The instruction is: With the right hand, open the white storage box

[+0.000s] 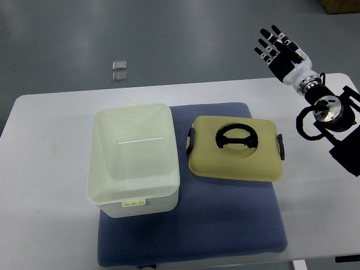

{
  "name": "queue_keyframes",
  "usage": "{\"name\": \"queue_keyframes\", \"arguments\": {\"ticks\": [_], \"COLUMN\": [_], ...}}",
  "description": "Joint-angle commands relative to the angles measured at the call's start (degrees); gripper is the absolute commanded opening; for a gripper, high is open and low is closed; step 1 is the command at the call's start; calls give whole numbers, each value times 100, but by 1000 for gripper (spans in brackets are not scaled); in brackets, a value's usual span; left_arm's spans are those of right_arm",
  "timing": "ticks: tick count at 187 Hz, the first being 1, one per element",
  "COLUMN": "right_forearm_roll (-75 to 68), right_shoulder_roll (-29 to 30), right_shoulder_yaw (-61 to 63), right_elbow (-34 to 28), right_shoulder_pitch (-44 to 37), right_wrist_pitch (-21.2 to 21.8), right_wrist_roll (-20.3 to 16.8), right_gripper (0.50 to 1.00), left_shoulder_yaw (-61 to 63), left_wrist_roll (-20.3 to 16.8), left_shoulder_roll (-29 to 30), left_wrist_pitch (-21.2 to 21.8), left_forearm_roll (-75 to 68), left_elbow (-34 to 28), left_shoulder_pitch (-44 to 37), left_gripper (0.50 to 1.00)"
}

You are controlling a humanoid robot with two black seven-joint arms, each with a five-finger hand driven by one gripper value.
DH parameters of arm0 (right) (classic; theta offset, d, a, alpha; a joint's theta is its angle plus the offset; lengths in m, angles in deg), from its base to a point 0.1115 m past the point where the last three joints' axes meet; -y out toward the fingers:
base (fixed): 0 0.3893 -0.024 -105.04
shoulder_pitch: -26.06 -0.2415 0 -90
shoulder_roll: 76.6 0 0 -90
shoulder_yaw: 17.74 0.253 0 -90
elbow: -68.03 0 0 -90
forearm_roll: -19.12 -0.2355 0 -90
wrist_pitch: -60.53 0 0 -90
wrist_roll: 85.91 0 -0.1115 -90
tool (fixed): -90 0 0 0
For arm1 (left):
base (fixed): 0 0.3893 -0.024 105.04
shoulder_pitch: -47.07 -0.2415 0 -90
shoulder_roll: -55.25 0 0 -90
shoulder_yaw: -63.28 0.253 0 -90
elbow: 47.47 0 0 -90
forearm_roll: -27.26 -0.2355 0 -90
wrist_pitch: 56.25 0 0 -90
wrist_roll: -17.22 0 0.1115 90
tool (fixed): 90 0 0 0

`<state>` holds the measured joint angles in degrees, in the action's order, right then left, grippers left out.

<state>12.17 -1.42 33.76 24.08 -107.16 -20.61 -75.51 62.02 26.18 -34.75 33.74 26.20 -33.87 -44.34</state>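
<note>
Table (50, 169) takes up most of the view, white and pretty bare, with grey floor (169, 34) behind it and two small clear squares (119, 71) lying out there. Blue mat (225, 225) sits in the middle, and the white storage box (134, 160) stands on its left edge, already uncovered, with the yellowish lid (236, 147) flat just beside it on the mat. Honestly the opening looks done to me, so the smart move is probably just pulling away clean without clipping the lid's black handle. Right hand (279, 49) hovers past the table's far right corner, fingers spread, holding nothing.
</note>
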Motion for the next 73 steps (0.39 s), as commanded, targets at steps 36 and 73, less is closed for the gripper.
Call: {"name": "queue_keyframes", "arguments": {"ticks": [36,73], "right_forearm_roll": [-114,-105], "right_shoulder_roll": [463,463], "right_shoulder_yaw": [369,369], "right_elbow": [1,1], "right_shoulder_pitch": [271,324], "right_wrist_pitch": [528,722], "right_wrist_roll": [261,261], "right_gripper": [968,968], "left_shoulder_yaw": [3,12], "left_wrist_roll": [0,0], "left_shoulder_roll": [0,0], "left_wrist_pitch": [1,1], "left_forearm_roll": [9,1], "left_elbow": [-15,-6], "left_shoulder_pitch": [0,0], "left_gripper": [1000,1000]}}
